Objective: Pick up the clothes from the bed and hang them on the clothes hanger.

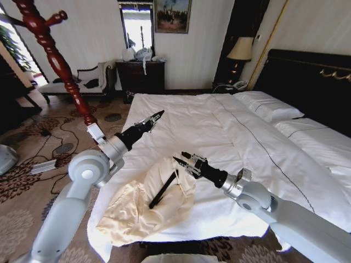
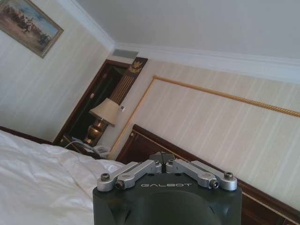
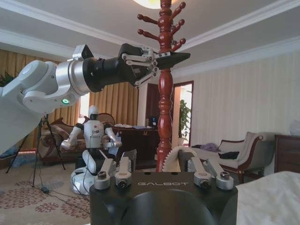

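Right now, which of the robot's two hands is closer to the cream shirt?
The right hand, hovering by the cream-yellow shirt's upper edge; the left hand is raised farther up the white bed.

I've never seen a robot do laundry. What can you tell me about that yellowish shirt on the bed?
The shirt is pale cream-yellow, of thin soft fabric, and lies crumpled in a loose heap at the near corner of the bed, resting on the white duvet. A dark strap-like strip lies across it. The right claw hovers open at its far edge; whether they touch is unclear.
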Robot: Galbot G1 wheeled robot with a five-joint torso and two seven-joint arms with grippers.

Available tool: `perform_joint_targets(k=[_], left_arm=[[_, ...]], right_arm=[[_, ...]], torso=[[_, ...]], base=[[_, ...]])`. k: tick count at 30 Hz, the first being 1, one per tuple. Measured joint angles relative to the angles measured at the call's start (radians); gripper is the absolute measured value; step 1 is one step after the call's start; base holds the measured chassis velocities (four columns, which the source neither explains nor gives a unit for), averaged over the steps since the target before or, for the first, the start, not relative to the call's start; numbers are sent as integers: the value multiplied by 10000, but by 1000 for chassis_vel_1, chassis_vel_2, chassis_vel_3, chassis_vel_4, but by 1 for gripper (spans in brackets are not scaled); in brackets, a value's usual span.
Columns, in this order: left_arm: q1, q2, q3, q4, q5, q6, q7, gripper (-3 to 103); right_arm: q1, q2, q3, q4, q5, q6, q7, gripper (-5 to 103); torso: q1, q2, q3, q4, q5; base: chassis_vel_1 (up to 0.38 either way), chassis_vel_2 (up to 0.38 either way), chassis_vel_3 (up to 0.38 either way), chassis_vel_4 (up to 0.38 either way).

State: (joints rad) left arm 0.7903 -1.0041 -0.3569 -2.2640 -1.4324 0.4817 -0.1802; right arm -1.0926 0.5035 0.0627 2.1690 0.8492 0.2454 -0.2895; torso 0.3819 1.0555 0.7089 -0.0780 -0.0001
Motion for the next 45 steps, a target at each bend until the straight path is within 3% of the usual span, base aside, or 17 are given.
perform_joint_targets(k=[3,4,8,9,11,13,15,16,17,18,22,28,30,31,33,37,45], left_arm=[[626,67,-50,60,677,-13,-179,0],[626,67,-50,60,677,-13,-179,0],[2152,151,86,-10,1514,116,-1425,-3],[2152,151,86,-10,1514,116,-1425,-3],[3295,56,233,-15,1575,364,-2328,7],[3571,-4,291,54,1575,413,-2549,7],[3989,-212,445,313,1583,539,-3028,19],[4073,-490,769,989,1596,1068,-3625,34],[4048,-531,929,1202,1660,1231,-3743,34],[4048,-531,929,1202,1660,1231,-3743,34],[3832,-727,1732,1977,1881,1678,-3893,56],[3497,-1063,2396,2588,2111,1814,-3903,78],[3474,-1093,2459,2651,2168,1824,-3893,78],[3454,-1137,2540,2746,2278,1836,-3874,88],[3531,-1182,2646,2802,2617,1838,-3738,93],[3920,-1116,2695,2546,3206,1802,-3492,83],[4759,-837,2303,1688,3205,1769,-3429,82]], right_arm=[[-344,236,-13,-140,-327,-118,474,65],[-344,236,-13,-140,-327,-118,474,65],[-587,550,35,-244,-484,-262,967,82],[-587,550,35,-244,-484,-262,967,82],[-579,765,15,-421,-607,-286,1057,93],[-558,829,-6,-472,-639,-293,1073,97],[-500,955,-49,-570,-707,-308,1112,99],[-468,1097,-66,-651,-807,-346,1248,100],[-469,1138,-59,-661,-853,-387,1398,100],[-469,1138,-59,-661,-853,-387,1398,100],[-465,1574,49,-694,-1218,-868,3268,100],[-489,2120,331,-995,-1526,-846,3765,100],[-494,2177,358,-1017,-1535,-842,3797,100],[-497,2294,402,-1051,-1550,-835,3855,100],[-475,2509,455,-1131,-1597,-825,3914,100],[-447,2684,508,-1210,-1645,-813,3936,100],[-417,2899,603,-1348,-1671,-796,3988,100]], torso=[[0,0,0,1,4],[0,0,0,1,4],[0,0,0,2,-1],[0,0,0,2,-1],[-1,1,-1,4,0],[-1,1,-1,5,1],[-1,0,0,4,1],[0,0,0,0,1],[0,0,0,0,1],[0,0,0,0,1],[0,0,0,0,2],[0,0,1,0,3],[0,0,1,0,1],[1,0,0,0,1],[1,0,0,0,2],[1,0,0,2,1],[0,0,0,3,1]], base=[[0,0,0,0],[0,0,0,0],[0,0,0,0],[0,0,0,0],[0,0,0,0],[0,0,0,0],[0,0,0,0],[0,0,0,0],[0,0,0,0],[0,0,0,0],[0,0,0,0],[0,0,0,0],[0,0,0,0],[0,0,0,0],[0,0,0,0],[0,0,0,0],[0,0,0,0]])
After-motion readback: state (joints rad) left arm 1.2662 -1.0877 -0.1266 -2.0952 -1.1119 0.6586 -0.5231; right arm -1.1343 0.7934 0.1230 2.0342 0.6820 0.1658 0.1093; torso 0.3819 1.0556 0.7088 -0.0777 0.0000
